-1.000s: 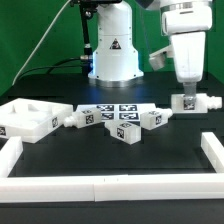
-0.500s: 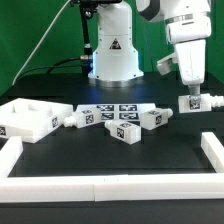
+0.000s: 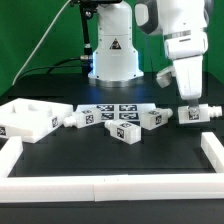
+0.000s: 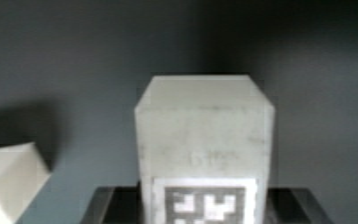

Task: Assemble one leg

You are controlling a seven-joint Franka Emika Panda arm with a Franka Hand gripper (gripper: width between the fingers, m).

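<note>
My gripper (image 3: 190, 108) is shut on a white square leg (image 3: 201, 114) with a marker tag and holds it sideways at the exterior view's right, just above the black table. In the wrist view the leg (image 4: 202, 120) fills the middle, its tag between my dark fingers (image 4: 115, 205). Three more white legs (image 3: 82, 118), (image 3: 127, 132), (image 3: 152, 119) lie in the middle of the table. The white tabletop part (image 3: 25, 118) lies at the exterior view's left.
The marker board (image 3: 115, 110) lies behind the loose legs. A low white wall (image 3: 110, 187) runs along the front, with side pieces at the left (image 3: 14, 158) and right (image 3: 214, 154). The arm's base (image 3: 112, 50) stands at the back.
My gripper, with the leg in it, has moved down in the exterior view and slightly to its right. The loose parts have not moved.
</note>
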